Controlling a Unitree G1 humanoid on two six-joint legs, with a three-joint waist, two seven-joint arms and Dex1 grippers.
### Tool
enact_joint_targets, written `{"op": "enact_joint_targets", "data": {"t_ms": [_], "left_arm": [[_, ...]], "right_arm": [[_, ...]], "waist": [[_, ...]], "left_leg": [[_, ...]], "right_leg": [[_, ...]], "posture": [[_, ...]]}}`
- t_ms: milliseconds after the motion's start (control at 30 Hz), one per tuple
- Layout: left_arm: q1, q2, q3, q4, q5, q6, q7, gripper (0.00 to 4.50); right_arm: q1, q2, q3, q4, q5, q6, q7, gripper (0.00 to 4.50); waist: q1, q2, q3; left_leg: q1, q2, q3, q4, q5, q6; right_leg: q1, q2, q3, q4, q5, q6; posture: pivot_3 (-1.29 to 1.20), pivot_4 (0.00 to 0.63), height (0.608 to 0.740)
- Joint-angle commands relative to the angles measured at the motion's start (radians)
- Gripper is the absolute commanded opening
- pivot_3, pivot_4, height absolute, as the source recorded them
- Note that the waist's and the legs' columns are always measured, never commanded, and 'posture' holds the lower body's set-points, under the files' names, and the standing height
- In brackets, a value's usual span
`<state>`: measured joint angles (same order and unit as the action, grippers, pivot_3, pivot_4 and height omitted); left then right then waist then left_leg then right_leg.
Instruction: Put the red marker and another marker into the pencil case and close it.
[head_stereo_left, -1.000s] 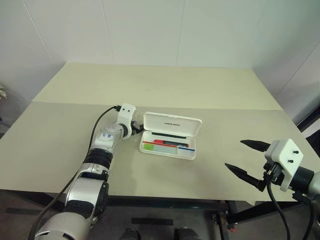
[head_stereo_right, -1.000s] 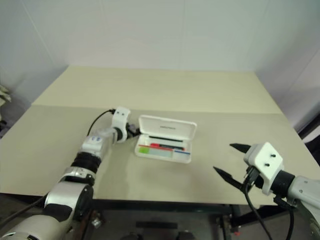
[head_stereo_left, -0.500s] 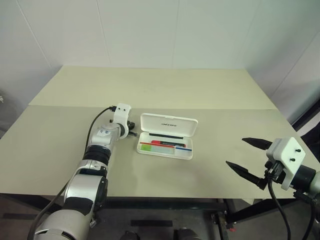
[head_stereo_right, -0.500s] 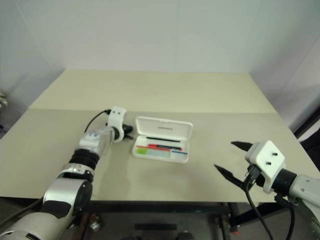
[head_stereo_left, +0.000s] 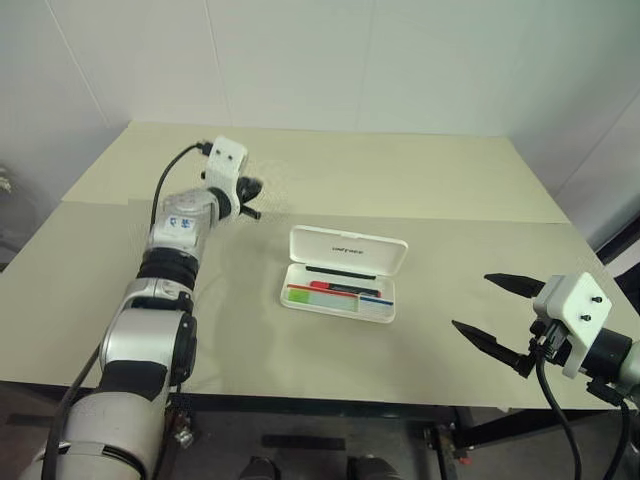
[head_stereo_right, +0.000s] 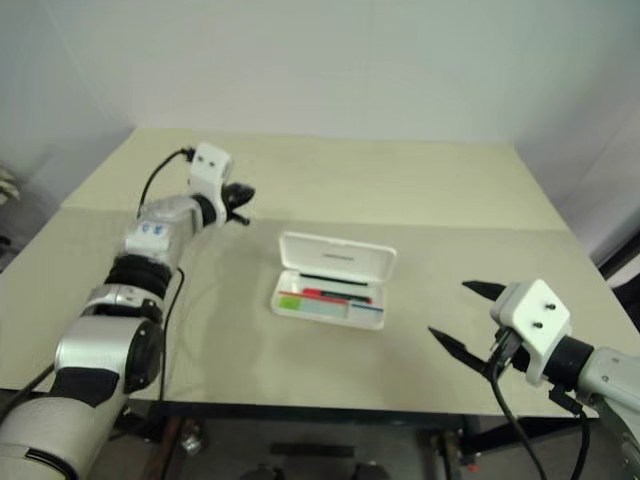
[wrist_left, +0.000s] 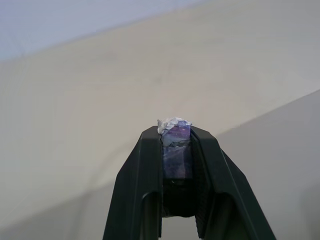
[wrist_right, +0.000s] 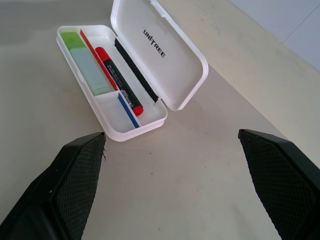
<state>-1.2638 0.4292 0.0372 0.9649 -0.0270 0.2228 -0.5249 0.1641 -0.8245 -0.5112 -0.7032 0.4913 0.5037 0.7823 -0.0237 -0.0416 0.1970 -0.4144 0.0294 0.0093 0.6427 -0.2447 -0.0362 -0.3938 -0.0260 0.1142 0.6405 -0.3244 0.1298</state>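
L end effector (head_stereo_left: 247, 200) — clear of pencil case (head_stereo_left: 345, 272)

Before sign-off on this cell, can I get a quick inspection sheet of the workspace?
Surface: beige table, seam across it.
Job's things: pencil case open; red marker and light-green block lie inside.
Clutter: nothing seen.
Grippers: left gripper above the table's far left, fingers shut on a small purplish object; right gripper open by the near right edge.
Cables: black cable on left arm.
Surroundings: white walls.
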Motion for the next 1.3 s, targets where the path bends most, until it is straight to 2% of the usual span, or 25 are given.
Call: {"op": "enact_joint_targets", "data": {"t_ms": [33, 167, 267, 367, 500, 633, 867, 1100, 1200, 1300], "left_arm": [[-0.059, 0.001, -0.017, -0.061, -0.034, -0.043, -0.175, 0.41], [-0.053, -0.01, -0.051, -0.224, -0.099, -0.013, -0.416, 0.41], [0.005, -0.017, -0.095, -0.438, -0.188, 0.054, -0.617, 0.41], [0.048, -0.018, -0.128, -0.575, -0.244, 0.112, -0.724, 0.41], [0.123, 0.0, -0.225, -0.728, -0.252, 0.172, -0.822, 0.41], [0.167, -0.022, -0.284, -0.786, -0.229, 0.194, -0.808, 0.41], [0.235, -0.094, -0.416, -0.745, -0.097, 0.123, -0.712, 0.41], [0.255, -0.179, -0.49, -0.64, 0.033, 0.051, -0.58, 0.41], [0.26, -0.204, -0.499, -0.593, 0.069, 0.019, -0.535, 0.41], [0.26, -0.229, -0.485, -0.533, 0.086, -0.01, -0.493, 0.41]], "right_arm": [[-0.001, -0.006, -0.019, -0.028, 0.001, -0.013, -0.009, 4.5], [-0.005, -0.005, -0.013, -0.028, 0.002, -0.01, -0.017, 4.5], [-0.007, -0.003, -0.009, -0.028, 0.001, -0.012, -0.022, 4.5], [-0.01, -0.003, -0.005, -0.027, 0.001, -0.011, -0.026, 4.5], [-0.009, -0.002, -0.003, -0.029, 0.0, -0.011, -0.032, 4.5], [0.001, 0.001, -0.007, -0.036, 0.0, -0.011, -0.036, 4.5], [0.004, 0.001, -0.005, -0.041, 0.0, -0.008, -0.048, 4.5], [0.023, 0.006, -0.014, -0.053, 0.005, -0.007, -0.049, 4.5], [0.052, 0.012, -0.031, -0.075, 0.042, -0.001, -0.028, 4.5], [0.058, 0.028, -0.086, -0.104, 0.151, 0.031, -0.031, 4.5]], "waist": [[0.0, 0.0, 0.0], [-0.001, 0.0, 0.0], [-0.002, 0.0, 0.0], [-0.005, 0.001, 0.0], [-0.007, 0.001, 0.0], [-0.006, 0.001, 0.0], [-0.004, 0.001, 0.0], [-0.004, 0.001, 0.0], [-0.004, 0.001, 0.0], [-0.005, 0.001, 0.0]], "left_leg": [[-0.001, 0.0, 0.0, 0.0, 0.0, 0.0], [-0.006, 0.0, -0.001, 0.001, 0.0, 0.0], [-0.006, 0.0, -0.002, 0.002, 0.0, 0.0], [-0.006, 0.0, -0.002, 0.002, 0.0, 0.0], [-0.003, 0.0, -0.001, 0.004, 0.001, 0.0], [-0.002, 0.0, -0.002, 0.005, 0.002, 0.002], [0.002, 0.0, -0.002, 0.005, 0.002, 0.002], [0.001, 0.0, -0.002, 0.004, 0.002, 0.002], [0.002, 0.0, -0.002, 0.004, 0.002, 0.002], [0.002, 0.0, -0.002, 0.004, 0.002, 0.002]], "right_leg": [[-0.001, 0.0, 0.0, -0.001, 0.0, 0.0], [-0.004, 0.0, -0.001, -0.001, 0.0, 0.0], [-0.004, 0.0, -0.001, 0.0, 0.0, 0.0], [-0.004, 0.0, -0.001, 0.001, 0.0, 0.0], [-0.004, 0.001, 0.0, 0.005, 0.0, 0.0], [-0.002, 0.001, 0.0, 0.007, 0.0, 0.0], [0.002, 0.0, 0.002, 0.005, 0.0, 0.0], [0.001, 0.0, 0.002, 0.005, 0.0, 0.0], [0.001, 0.0, 0.002, 0.005, 0.0, 0.0], [0.001, 0.0, 0.002, 0.005, 0.0, 0.0]], "posture": [[0.0, 0.15, 0.74], [0.0, 0.15, 0.74], [0.0, 0.15, 0.74], [0.0, 0.15, 0.74], [0.0, 0.15, 0.74], [0.0, 0.15, 0.74], [0.0, 0.15, 0.74], [0.0, 0.15, 0.74], [0.0, 0.15, 0.74], [0.0, 0.15, 0.74]]}}
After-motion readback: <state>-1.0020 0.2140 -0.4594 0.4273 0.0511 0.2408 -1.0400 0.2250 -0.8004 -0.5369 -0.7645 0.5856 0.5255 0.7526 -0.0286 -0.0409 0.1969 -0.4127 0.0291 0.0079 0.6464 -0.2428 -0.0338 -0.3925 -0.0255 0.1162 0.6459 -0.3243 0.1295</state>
